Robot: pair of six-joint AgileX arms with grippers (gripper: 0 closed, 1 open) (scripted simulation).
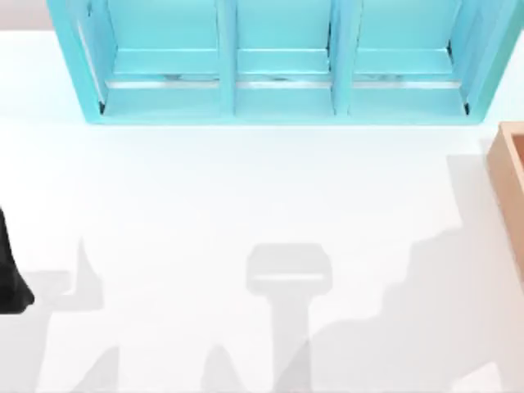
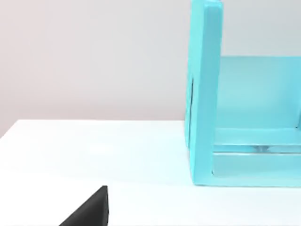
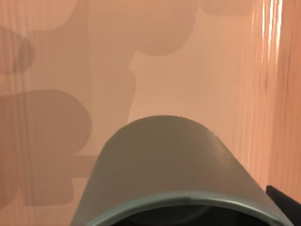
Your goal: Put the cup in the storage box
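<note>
The cup (image 3: 169, 169) is olive-grey and very close in the right wrist view, with its dark rim nearest the camera. My right gripper is shut on it, and one dark finger (image 3: 286, 201) shows against its side. Behind the cup lie the orange-brown floor and a wall of the storage box (image 3: 197, 70), so the cup is held over the inside of the box. In the top view a corner of the storage box (image 1: 509, 184) shows at the table's right edge. My left arm (image 1: 10, 278) is parked at the left edge, and a dark part of its gripper (image 2: 89, 212) shows in the left wrist view.
A big light-blue three-compartment shelf unit (image 1: 278, 65) stands along the back of the white table (image 1: 246, 196). Its side wall (image 2: 204, 94) stands upright in the left wrist view. Arm shadows fall across the front of the table.
</note>
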